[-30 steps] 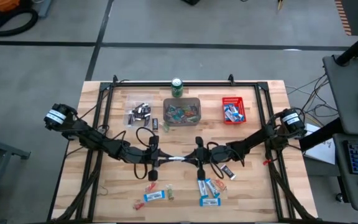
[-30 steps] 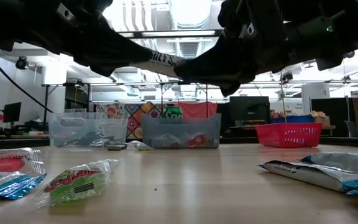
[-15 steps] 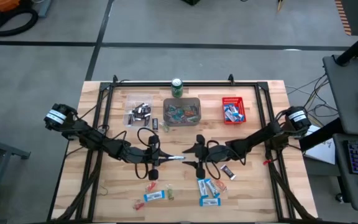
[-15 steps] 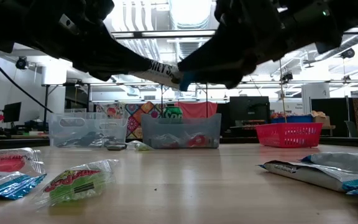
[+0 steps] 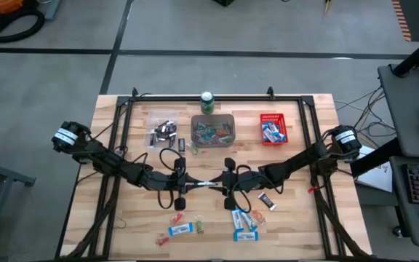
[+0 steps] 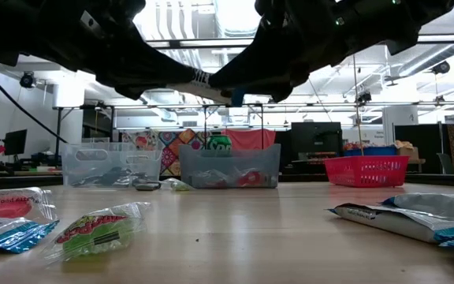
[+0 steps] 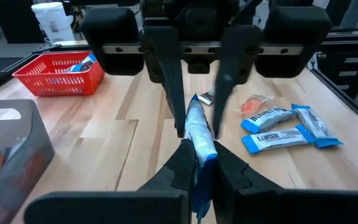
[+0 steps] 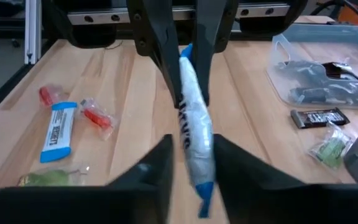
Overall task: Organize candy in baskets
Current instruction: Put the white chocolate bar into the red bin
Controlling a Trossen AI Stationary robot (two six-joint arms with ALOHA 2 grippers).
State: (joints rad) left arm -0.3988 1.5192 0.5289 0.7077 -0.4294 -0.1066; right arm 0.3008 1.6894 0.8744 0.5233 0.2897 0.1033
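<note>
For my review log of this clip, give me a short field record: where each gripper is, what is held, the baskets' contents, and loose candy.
left gripper: table centre, shut on blue-and-white bar
right gripper: facing the left one, fingers either side of the same bar, not clamped
clear basket: dark bars
grey basket: small red and teal pieces
red basket: blue-and-white bars
loose candy: blue-and-white bars near the front edge, a dark bar beside the right arm

Both arms reach inward, low over the table's middle, wrists facing each other. Left hand [image 5: 195, 184] pinched tight. Right hand [image 5: 221, 183] meets it tip to tip, fingers [image 7: 168, 68] slightly parted.
</note>
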